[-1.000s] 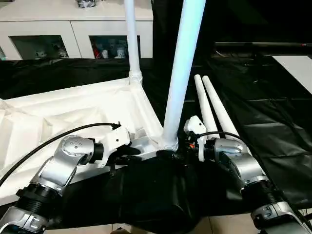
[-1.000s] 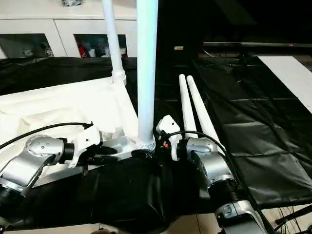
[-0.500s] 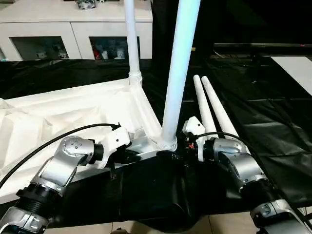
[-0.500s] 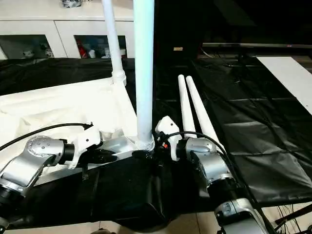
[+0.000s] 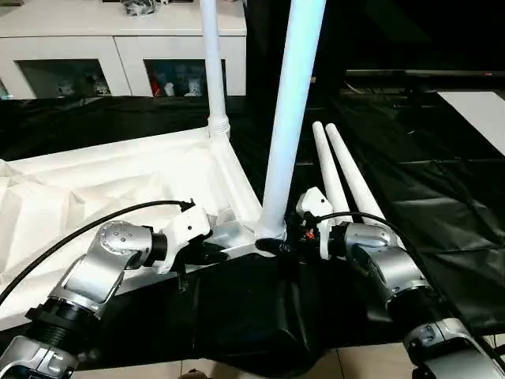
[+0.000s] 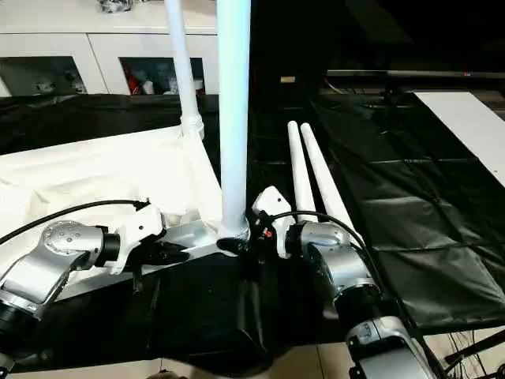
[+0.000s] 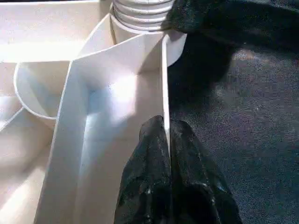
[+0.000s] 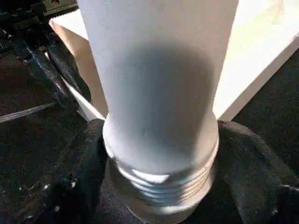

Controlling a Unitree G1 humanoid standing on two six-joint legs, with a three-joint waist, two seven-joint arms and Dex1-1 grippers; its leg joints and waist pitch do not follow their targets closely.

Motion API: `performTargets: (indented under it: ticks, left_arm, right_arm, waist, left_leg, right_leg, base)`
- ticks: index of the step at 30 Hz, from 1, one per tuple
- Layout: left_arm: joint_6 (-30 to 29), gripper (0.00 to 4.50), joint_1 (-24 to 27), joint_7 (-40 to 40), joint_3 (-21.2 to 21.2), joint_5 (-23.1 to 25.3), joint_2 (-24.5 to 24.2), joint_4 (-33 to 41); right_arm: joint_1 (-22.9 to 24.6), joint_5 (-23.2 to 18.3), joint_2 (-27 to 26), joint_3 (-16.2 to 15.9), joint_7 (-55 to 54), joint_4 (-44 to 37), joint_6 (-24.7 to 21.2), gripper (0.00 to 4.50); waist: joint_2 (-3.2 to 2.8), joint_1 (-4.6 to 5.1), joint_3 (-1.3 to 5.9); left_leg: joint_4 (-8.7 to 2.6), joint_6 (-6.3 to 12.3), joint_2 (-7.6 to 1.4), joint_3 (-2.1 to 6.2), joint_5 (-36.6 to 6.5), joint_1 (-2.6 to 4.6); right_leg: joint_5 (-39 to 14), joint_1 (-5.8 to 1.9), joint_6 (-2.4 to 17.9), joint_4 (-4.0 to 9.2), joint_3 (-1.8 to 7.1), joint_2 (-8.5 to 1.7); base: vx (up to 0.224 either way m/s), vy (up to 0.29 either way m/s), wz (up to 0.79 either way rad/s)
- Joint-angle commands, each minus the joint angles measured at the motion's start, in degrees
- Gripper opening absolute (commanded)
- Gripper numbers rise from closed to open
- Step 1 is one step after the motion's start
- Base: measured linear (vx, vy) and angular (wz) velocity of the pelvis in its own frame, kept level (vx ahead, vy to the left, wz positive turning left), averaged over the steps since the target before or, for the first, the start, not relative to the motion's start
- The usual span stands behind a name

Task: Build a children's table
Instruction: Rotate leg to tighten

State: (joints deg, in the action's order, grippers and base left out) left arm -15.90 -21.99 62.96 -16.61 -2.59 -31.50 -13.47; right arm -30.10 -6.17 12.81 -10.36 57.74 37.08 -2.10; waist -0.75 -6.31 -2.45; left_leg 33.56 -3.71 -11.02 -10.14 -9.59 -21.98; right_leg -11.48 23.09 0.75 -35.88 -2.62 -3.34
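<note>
The white tabletop (image 5: 118, 181) lies upside down on black sheeting. One leg (image 5: 213, 63) stands upright in its far corner socket. A second leg (image 5: 288, 118) stands in the near corner socket, its threaded base (image 8: 159, 186) partly above the socket. My right gripper (image 5: 272, 243) has a black finger (image 8: 84, 163) pressed against each side of that base. My left gripper (image 5: 207, 251) is shut on the tabletop's thin raised rim (image 7: 164, 84), just left of the near corner. Two loose legs (image 5: 341, 170) lie side by side on the sheeting to the right.
A white cabinet (image 5: 118, 39) with glass doors stands behind the tabletop. Black sheeting (image 5: 442, 197) covers the work table to the right and behind. A black padded block (image 5: 252, 316) sits under the near corner. A flat white surface (image 5: 481, 110) lies at far right.
My right gripper's fingers have closed in onto the base of the near leg. The left gripper has tightened on the rim and kept its place.
</note>
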Motion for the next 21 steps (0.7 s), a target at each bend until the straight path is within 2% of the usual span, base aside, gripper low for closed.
performTargets:
  ticks: [1, 8, 17, 21]
  left_arm:
    - [-0.1, 0.00, 0.5, 0.1, -0.7, 0.9, -0.7, -0.1]
    - [0.0, 0.00, 0.3, 0.1, -0.9, 0.9, -0.6, -0.4]
    - [-0.1, 0.00, 0.7, 0.0, -1.1, 1.1, -0.7, -0.3]
    - [-1.2, 0.00, 0.4, -1.8, -1.1, 1.8, 0.1, -0.8]
  right_arm:
    - [-1.7, -0.3, -0.3, 1.1, -0.3, 1.0, 0.7, 3.28]
    - [-2.3, -0.8, -0.7, 1.0, 0.5, 1.9, 1.6, 2.82]
    - [-1.9, -0.5, -0.8, 0.7, 0.9, 2.9, 2.8, 2.73]
    - [-1.9, 0.4, -2.1, 1.8, -4.5, 4.9, 3.3, 2.73]
  waist:
    - [-0.38, 0.04, 3.57]
    - [-0.32, 0.08, 3.50]
    - [-0.30, 0.12, 3.52]
    - [-0.27, 0.22, 3.42]
  left_leg:
    - [-3.65, 0.98, -2.13, 0.68, -11.8, 1.16]
    - [-3.71, 0.76, -2.15, 0.70, -12.5, 1.16]
    - [-3.68, 1.01, -2.14, 0.68, -12.2, 1.13]
    - [-3.74, 0.85, -2.14, 0.66, -12.6, 1.18]
  right_leg:
    - [-6.1, -2.66, 12.6, 3.98, 2.35, -4.28]
    - [-7.2, -2.64, 12.5, 4.07, 2.40, -4.31]
    - [-6.8, -2.65, 12.6, 4.02, 2.37, -4.28]
    - [-7.6, -2.51, 12.7, 4.11, 2.45, -4.40]
  base:
    - [0.000, 0.000, 0.00]
    - [0.000, 0.000, 0.00]
    - [0.000, 0.000, 0.00]
    - [0.000, 0.000, 0.00]
